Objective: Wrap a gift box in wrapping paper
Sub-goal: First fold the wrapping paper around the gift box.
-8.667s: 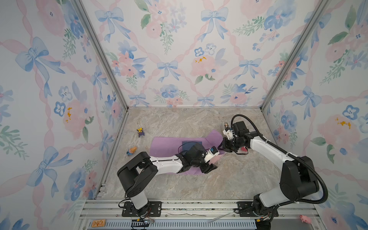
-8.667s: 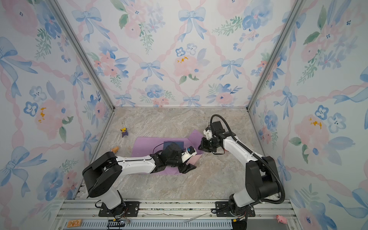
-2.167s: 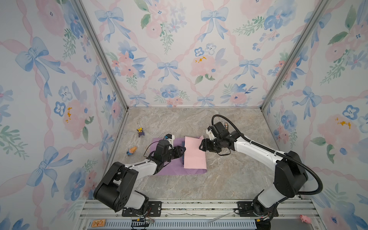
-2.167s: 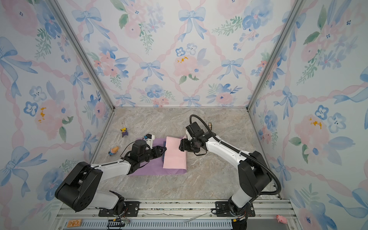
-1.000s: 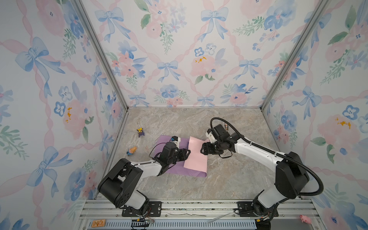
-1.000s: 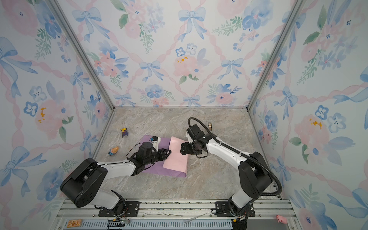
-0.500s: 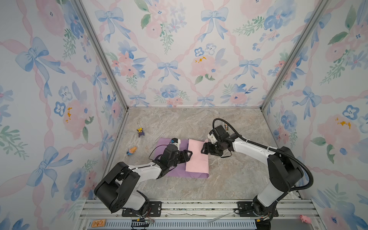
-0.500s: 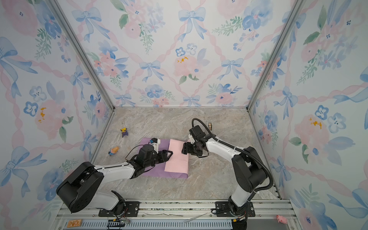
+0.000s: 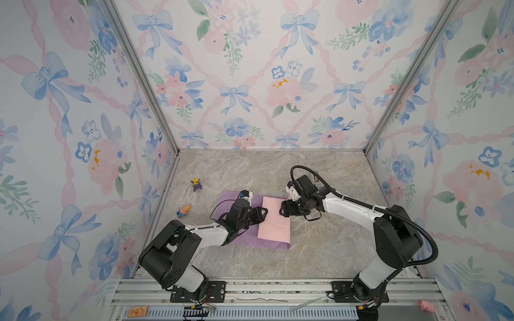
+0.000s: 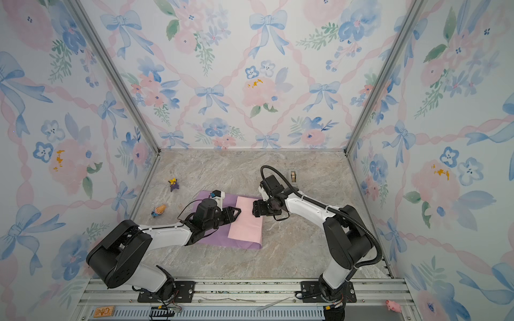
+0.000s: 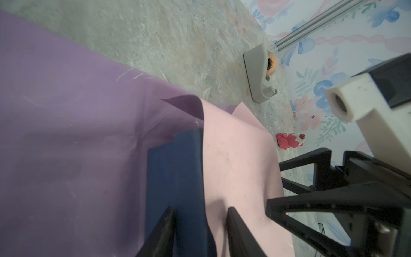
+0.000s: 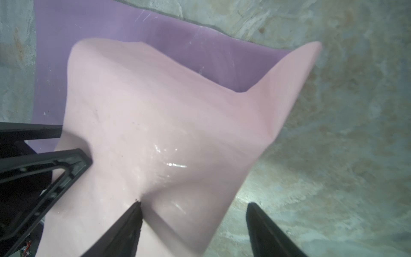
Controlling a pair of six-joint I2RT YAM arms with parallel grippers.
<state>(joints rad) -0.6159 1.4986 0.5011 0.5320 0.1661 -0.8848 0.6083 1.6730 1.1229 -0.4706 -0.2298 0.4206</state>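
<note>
Desk [image 9: 319, 250]: grey-beige marble-patterned surface, floral panels on three sides; carries every item below.

Wrapping paper [image 9: 274, 222]: one large sheet near the middle of the desk, between the two arms. Lilac side faces up on the left arm's half. The right arm's half is folded over, so the pale pink side shows as a flap. The flap rises in a soft hump, and in the right wrist view one corner stands up off the lilac layer.

Left pincer [image 11: 201, 209]: jaws part-way apart, clamped on nothing that can be seen. The tips sit at the flap's free edge, one by the box's bare strip, one on the pink side.

Right pincer [image 12: 195, 204]: jaws wide apart, holding nothing. One fingertip [image 12: 135, 207] presses a dimple into the pink flap; the other stands over bare desk just beside the paper.

Gift box [image 11: 175, 178]: navy, lying on the lilac layer, mostly under the pink flap. Only a strip shows in the left wrist view; it is hidden in both top views.

Tape dispenser [image 10: 293, 176]: small, grey, with an orange-cored roll, behind the right arm and apart from the paper.

Purple-and-yellow figurine [image 9: 196, 184]: beyond the paper's far corner on the left arm's side.

Orange-and-blue figurine [image 9: 184, 210]: near the wall on the left arm's side.

Pink-and-red figurine [image 11: 290, 140]: on the desk past the flap, seen in the left wrist view only.
</note>
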